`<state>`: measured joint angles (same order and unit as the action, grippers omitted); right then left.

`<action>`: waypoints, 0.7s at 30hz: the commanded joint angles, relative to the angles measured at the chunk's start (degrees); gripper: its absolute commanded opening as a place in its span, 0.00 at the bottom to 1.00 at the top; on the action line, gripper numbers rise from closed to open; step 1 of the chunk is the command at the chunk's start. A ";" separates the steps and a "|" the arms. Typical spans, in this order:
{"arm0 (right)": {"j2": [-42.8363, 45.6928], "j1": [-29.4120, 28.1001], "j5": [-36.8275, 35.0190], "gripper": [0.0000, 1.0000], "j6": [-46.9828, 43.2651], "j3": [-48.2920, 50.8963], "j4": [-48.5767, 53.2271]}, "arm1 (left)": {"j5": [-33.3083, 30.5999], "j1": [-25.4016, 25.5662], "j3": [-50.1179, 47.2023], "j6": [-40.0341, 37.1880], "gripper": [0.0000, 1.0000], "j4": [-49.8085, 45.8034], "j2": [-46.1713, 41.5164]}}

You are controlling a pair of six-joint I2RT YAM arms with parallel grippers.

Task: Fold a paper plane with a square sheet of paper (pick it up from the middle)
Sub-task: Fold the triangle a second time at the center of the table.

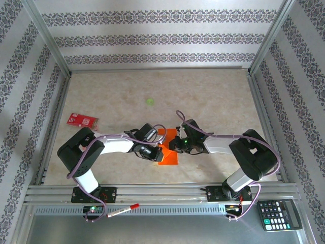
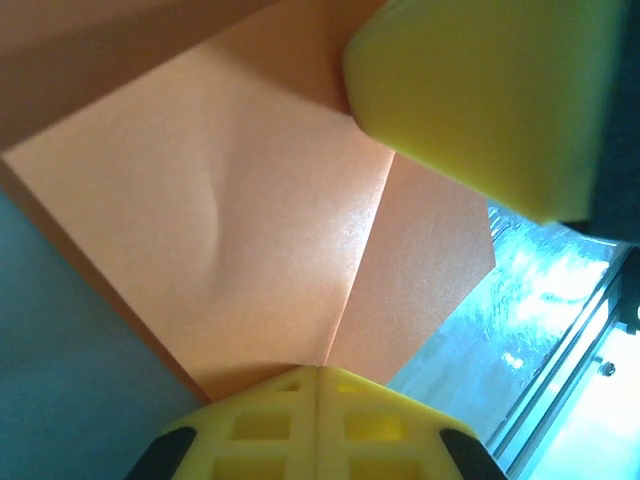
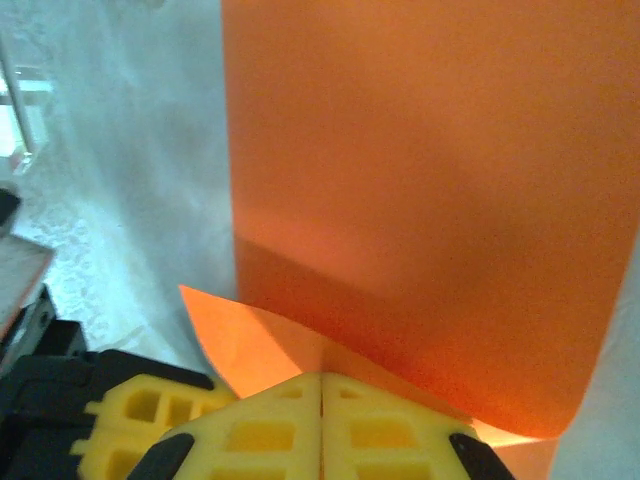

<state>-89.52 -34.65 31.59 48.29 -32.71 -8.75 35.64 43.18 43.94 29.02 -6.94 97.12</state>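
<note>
The square sheet of paper (image 1: 169,155) is bright orange, partly folded, and held by the left gripper near the table's front middle. In the left wrist view the paper (image 2: 230,220) shows a crease running straight into the seam of my left gripper (image 2: 318,370), whose jaws are pressed together on its edge. My right gripper (image 3: 321,378) is barely open at a folded corner of the paper (image 3: 420,170), with a flap lifting to the left. From above, the left gripper (image 1: 155,151) and right gripper (image 1: 175,145) stand close on either side of the sheet.
A small red card (image 1: 82,120) lies at the left of the table and a tiny green spot (image 1: 150,101) sits further back. A calculator (image 1: 278,214) and a pen (image 1: 123,210) rest on the front rail area. The right gripper's yellow finger (image 2: 480,90) crowds the left wrist view.
</note>
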 commanded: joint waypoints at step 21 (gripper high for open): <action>-0.70 -9.79 -5.27 0.00 12.42 5.02 -9.63 | -4.69 0.33 -3.67 -0.18 0.00 -3.42 0.96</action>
<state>-88.27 -43.40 28.14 59.53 -28.14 -15.64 35.64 43.11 42.65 29.47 -4.93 96.64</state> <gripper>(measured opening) 0.042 0.044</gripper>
